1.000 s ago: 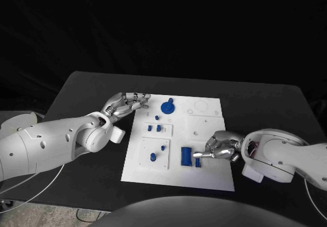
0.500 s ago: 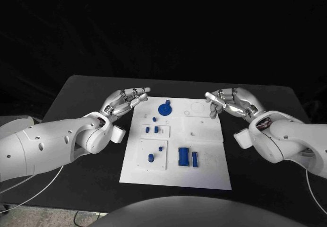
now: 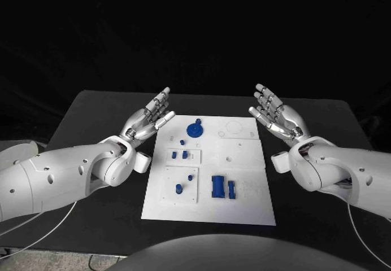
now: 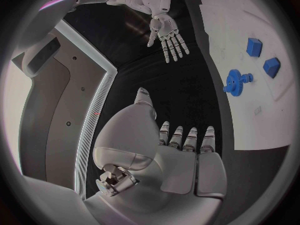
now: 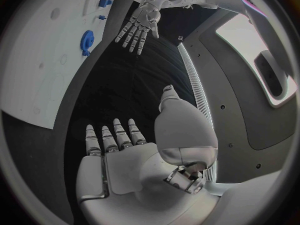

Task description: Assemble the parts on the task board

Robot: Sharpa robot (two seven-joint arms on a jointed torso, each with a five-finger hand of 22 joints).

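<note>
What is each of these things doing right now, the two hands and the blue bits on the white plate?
left hand: open, fingers stretched out, holding nothing, raised beside the plate's left edge.
right hand: open, fingers stretched out, holding nothing, raised beside the plate's right edge.
task board: lying flat on the black table.
blue gear: lying on the board, untouched.
long blue block: lying flat on the board, a thinner blue piece beside it.

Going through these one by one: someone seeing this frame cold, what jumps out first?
Both hands are raised open on either side of the task board, the left hand off its far left corner and the right hand off its far right corner, holding nothing. Next come the blue parts on the white plate: a gear near the far edge and a long block near the front.
</note>
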